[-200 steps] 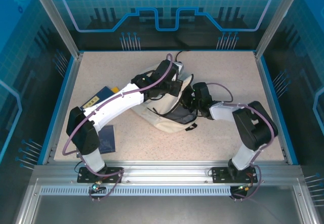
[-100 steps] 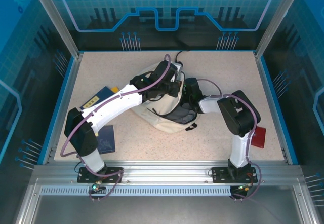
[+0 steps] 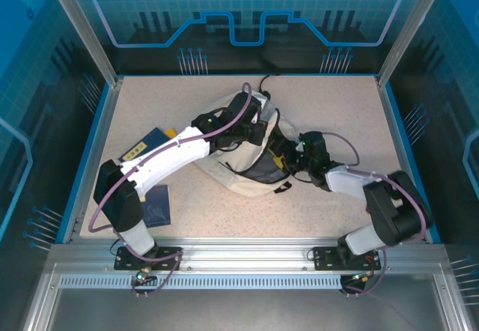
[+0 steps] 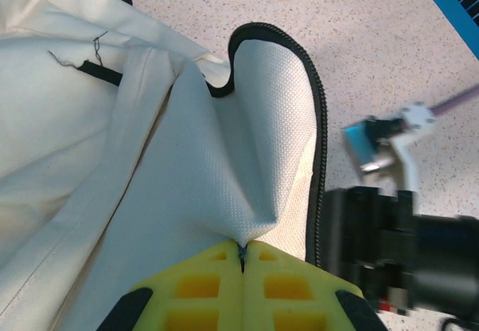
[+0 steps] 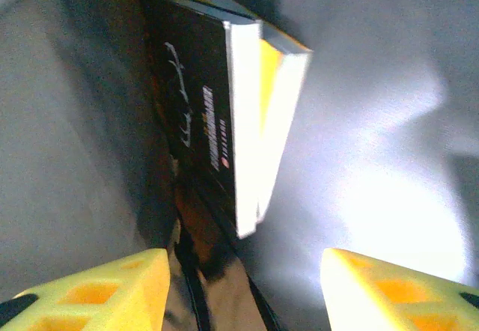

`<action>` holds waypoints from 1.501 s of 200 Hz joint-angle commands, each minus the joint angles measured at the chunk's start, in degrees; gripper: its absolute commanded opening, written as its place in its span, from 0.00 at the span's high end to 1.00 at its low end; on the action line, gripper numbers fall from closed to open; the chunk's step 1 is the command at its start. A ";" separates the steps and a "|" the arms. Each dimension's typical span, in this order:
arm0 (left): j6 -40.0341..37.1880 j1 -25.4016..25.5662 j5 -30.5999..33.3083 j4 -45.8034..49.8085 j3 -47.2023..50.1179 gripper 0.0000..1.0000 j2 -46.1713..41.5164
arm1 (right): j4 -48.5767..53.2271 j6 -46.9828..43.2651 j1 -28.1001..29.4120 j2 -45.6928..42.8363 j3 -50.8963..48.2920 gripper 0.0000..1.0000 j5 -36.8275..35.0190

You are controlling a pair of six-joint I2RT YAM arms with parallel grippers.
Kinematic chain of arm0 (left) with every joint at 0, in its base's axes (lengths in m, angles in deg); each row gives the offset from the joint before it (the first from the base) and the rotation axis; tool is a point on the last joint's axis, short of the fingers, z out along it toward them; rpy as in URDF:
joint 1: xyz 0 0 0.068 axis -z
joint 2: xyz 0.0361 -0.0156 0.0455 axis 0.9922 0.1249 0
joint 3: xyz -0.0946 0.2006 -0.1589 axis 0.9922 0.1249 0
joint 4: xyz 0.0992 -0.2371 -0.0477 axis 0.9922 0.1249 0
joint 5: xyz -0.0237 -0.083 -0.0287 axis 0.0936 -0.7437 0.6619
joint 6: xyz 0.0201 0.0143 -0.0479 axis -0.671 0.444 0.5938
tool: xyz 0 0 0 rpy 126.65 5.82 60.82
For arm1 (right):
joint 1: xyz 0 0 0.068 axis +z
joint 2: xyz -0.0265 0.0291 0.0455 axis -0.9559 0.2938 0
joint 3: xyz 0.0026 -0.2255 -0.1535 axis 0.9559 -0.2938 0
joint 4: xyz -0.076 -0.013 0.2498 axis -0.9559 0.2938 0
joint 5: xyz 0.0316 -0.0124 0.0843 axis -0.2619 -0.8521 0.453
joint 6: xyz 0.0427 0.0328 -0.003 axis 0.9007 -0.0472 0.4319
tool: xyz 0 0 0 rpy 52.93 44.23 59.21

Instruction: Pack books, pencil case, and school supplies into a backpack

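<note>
1. Left pincer is clamping together on the backpack fabric beside its zipper.
2. Right pincer is gaping apart; books are standing inside the backpack just ahead, untouched.
3. Backpack is lying in the middle of the surface.

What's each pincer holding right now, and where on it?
Left pincer pinches the backpack fabric beside the zipper edge. Right pincer is open, holding nothing.

Books inside backpack, centre of table; loose book left of backpack.
</note>
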 commanded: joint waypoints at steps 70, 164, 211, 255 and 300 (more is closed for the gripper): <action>19.33 -10.24 1.49 -2.05 13.12 0.18 -4.86 | 50.13 -23.94 -9.30 -28.39 10.65 0.26 -13.64; 23.28 -20.21 -4.69 -13.02 22.98 0.19 4.02 | 42.18 -26.05 -5.82 -16.11 14.80 0.19 -7.89; 19.01 -20.12 -13.05 -17.36 15.68 0.28 13.63 | 42.33 -24.48 -5.02 -15.22 13.96 0.20 -8.64; 15.85 -18.89 -22.53 -14.56 2.29 0.30 24.25 | 42.13 -23.30 -4.40 -15.10 13.22 0.20 -9.48; 15.00 -18.04 -23.44 -7.20 -12.23 0.26 32.50 | 42.32 -23.18 -3.80 -14.43 13.13 0.20 -10.34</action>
